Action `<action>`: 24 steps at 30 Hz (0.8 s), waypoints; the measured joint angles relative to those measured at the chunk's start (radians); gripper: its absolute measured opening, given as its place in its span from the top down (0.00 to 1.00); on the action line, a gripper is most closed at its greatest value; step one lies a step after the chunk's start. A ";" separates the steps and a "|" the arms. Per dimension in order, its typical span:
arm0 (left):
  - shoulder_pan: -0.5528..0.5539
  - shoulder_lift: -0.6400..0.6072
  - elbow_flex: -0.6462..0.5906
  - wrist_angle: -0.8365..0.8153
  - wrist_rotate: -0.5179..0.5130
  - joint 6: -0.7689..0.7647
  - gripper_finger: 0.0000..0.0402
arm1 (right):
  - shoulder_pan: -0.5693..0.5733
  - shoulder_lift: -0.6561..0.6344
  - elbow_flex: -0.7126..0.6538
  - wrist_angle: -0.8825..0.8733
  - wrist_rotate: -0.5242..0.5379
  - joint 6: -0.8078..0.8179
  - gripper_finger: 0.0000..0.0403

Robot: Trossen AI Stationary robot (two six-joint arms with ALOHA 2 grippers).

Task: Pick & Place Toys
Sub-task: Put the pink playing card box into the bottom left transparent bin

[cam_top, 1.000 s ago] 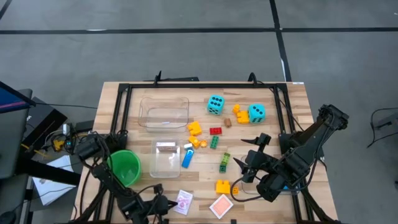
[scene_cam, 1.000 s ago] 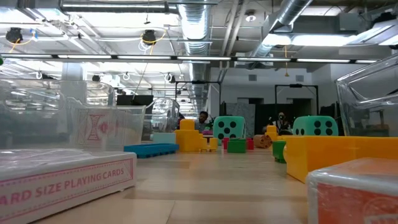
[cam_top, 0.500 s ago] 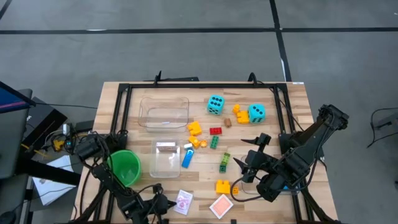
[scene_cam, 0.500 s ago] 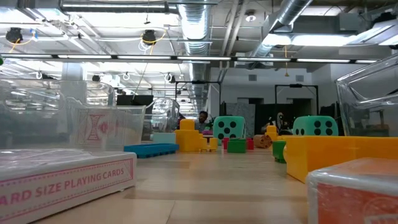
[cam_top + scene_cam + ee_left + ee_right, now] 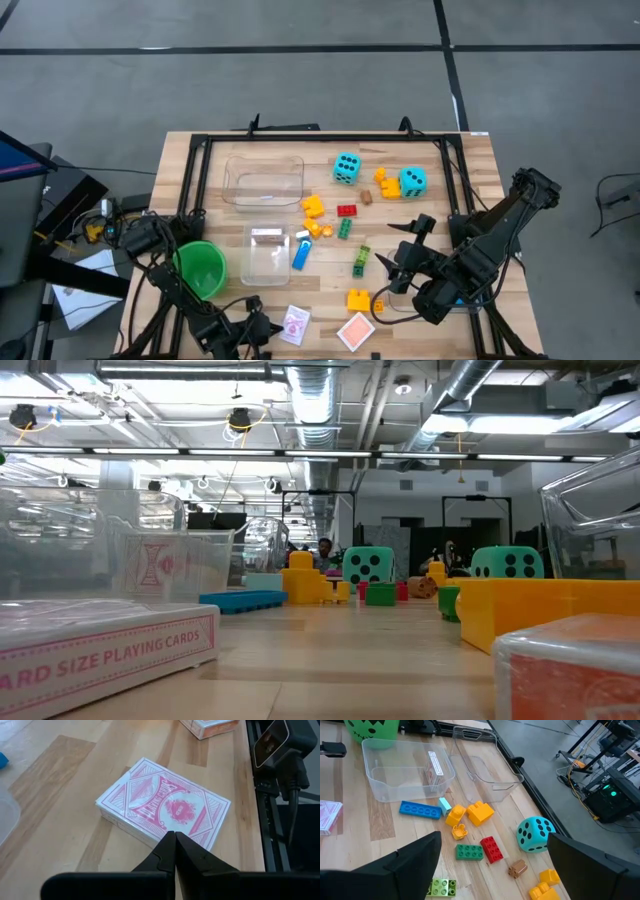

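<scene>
Fingers of the left gripper are pressed together, their tips hovering just over the near edge of a red-and-white card pack at the front of the tabletop. The right gripper hangs above the right side of the tabletop with its fingers spread wide and holding nothing. Nothing differs from the earlier frames: both arms and every toy sit exactly where they were.

Largest of the containers, the far clear bin lies at the back left of the tabletop with nothing visible inside. The near clear bin sits in front of it and holds one card pack standing on edge against its wall. A green cup stands to the left of that bin, beside the left arm; whether anything is in it cannot be told.

All the other toys lie loose on the tabletop. Two cyan dice, the left die and the right die, rest near the back edge. An orange card pack lies at the front edge, near the pink one. A blue brick touches the near bin's right wall, with yellow bricks just behind it. A red brick, a dark green brick and a light green brick run down the middle, and a yellow brick sits just in front of the right gripper.
</scene>
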 joint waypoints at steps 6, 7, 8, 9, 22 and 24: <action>0.000 0.019 0.002 0.008 0.003 -0.007 1.00 | 0.000 0.000 0.000 0.000 0.000 0.000 0.12; 0.000 0.018 0.002 0.007 0.005 -0.010 1.00 | 0.000 0.000 0.000 0.000 0.000 0.000 0.12; 0.000 0.018 0.002 0.004 0.008 -0.014 1.00 | 0.000 0.000 0.000 0.000 0.000 0.000 0.12; 0.000 0.018 0.002 -0.001 0.009 -0.019 1.00 | 0.000 0.000 0.000 0.000 0.000 0.000 0.12; -0.002 0.014 0.003 -0.033 0.052 -0.031 1.00 | 0.000 0.000 0.000 0.000 -0.008 0.000 0.12; -0.002 0.014 0.004 -0.041 0.056 -0.048 1.00 | 0.000 0.000 0.000 0.000 -0.008 0.000 0.12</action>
